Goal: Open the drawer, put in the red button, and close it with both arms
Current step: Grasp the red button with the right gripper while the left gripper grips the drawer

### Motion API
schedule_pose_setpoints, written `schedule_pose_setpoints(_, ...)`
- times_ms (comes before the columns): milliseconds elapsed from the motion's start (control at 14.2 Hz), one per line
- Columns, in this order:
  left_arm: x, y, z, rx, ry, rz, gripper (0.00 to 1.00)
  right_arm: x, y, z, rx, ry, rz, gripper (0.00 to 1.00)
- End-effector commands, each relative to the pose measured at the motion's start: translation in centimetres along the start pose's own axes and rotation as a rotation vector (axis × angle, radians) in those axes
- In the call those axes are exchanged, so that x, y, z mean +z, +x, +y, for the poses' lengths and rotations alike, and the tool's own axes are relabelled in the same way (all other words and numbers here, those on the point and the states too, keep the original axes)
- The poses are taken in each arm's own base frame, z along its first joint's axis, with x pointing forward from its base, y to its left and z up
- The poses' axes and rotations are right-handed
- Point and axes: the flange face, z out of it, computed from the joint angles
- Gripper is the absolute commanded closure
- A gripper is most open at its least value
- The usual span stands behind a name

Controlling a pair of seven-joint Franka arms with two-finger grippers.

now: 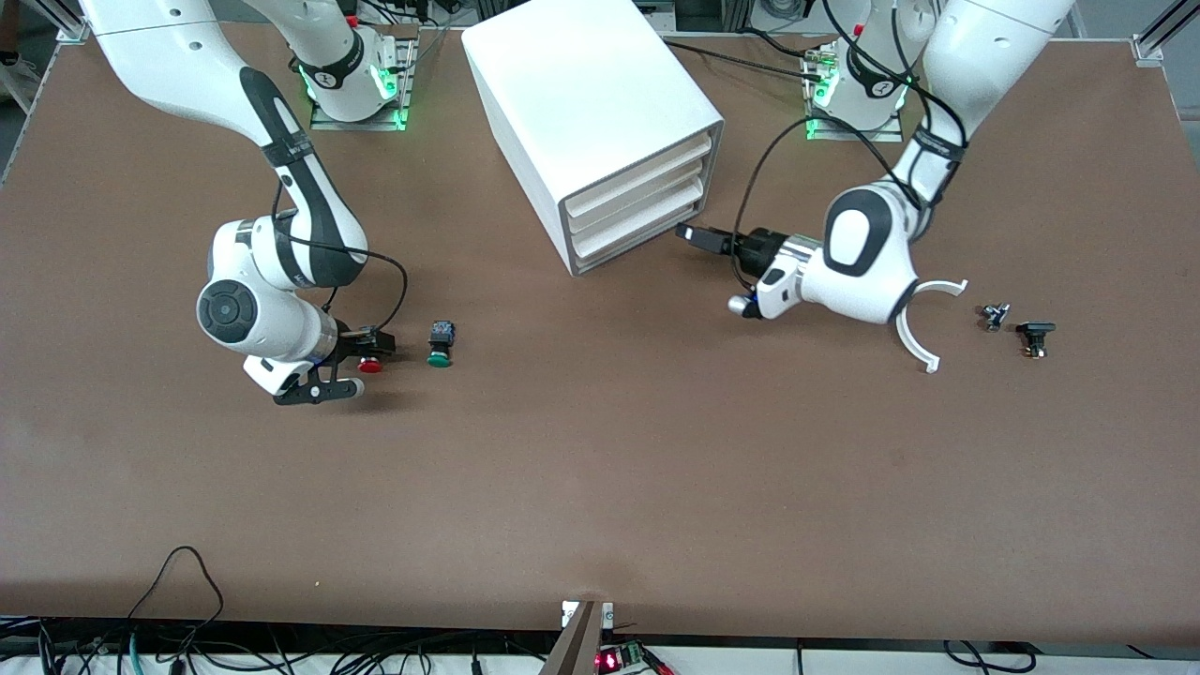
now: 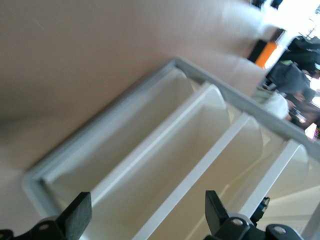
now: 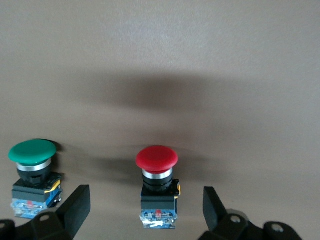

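The red button (image 1: 371, 365) lies on its side on the table toward the right arm's end, red cap toward the front camera. My right gripper (image 1: 372, 349) is low over it and open. In the right wrist view the gripper (image 3: 145, 210) has the button's black body between its spread fingers, and the red cap (image 3: 157, 159) shows clear of them. The white cabinet (image 1: 591, 103) stands at the table's middle, its bottom drawer (image 1: 642, 241) shut. My left gripper (image 1: 692, 234) is open and empty just in front of the drawers. The left wrist view shows the gripper (image 2: 145, 217) facing the drawers above the bottom one.
A green-capped button (image 1: 440, 344) lies beside the red one toward the cabinet's side; it also shows in the right wrist view (image 3: 32, 152). Two small black parts (image 1: 995, 315) (image 1: 1034, 336) lie toward the left arm's end. Cables hang at the table's front edge.
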Motion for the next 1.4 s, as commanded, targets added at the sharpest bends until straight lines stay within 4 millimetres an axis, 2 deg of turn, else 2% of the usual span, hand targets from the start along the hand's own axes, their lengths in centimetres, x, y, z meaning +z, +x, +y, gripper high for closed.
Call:
schedule_pose_setpoints(0, 1.5, -1.3, 0.7, 0.031, -0.023, -0.014, 0.00, 1.4, -1.3, 0.1, -0.024, -0.010, 0.026, 0.00)
schedule_pose_setpoints(491, 4.5, -2.9, -1.3, -0.007, -0.006, -0.076, 0.04, 3.2, -3.0, 0.3, -0.031, -0.019, 0.020, 0.00)
schedule_pose_setpoints(702, 5.9, -3.6, -1.2, -0.005, -0.001, -0.109, 0.04, 3.6, -3.8, 0.3, -0.032, -0.020, 0.015, 0.00)
schedule_pose_setpoints(842, 6.1, -3.8, -1.0, 0.010, -0.004, -0.122, 0.04, 3.8, -4.1, 0.4, -0.031, -0.020, 0.005, 0.07)
schedule_pose_setpoints(912, 6.1, -3.9, -1.0, 0.030, -0.005, -0.123, 0.04, 3.9, -4.2, 0.4, -0.032, -0.020, 0.002, 0.16)
schedule_pose_setpoints(982, 6.3, -4.0, -1.3, 0.040, -0.005, -0.126, 0.11, 3.9, -4.2, 0.4, -0.034, -0.021, -0.003, 0.29)
schedule_pose_setpoints(1053, 6.4, -4.1, -1.6, 0.053, -0.006, -0.129, 0.29, 3.9, -4.3, 0.4, -0.037, -0.021, -0.012, 0.41)
schedule_pose_setpoints(1193, 6.4, -4.1, -1.6, 0.055, -0.007, -0.127, 1.00, 3.8, -4.3, 0.4, -0.040, -0.020, -0.017, 0.51)
schedule_pose_setpoints(1333, 5.3, -3.7, -1.7, 0.059, 0.000, -0.107, 1.00, 3.7, -4.1, 0.3, -0.040, -0.020, -0.015, 0.58)
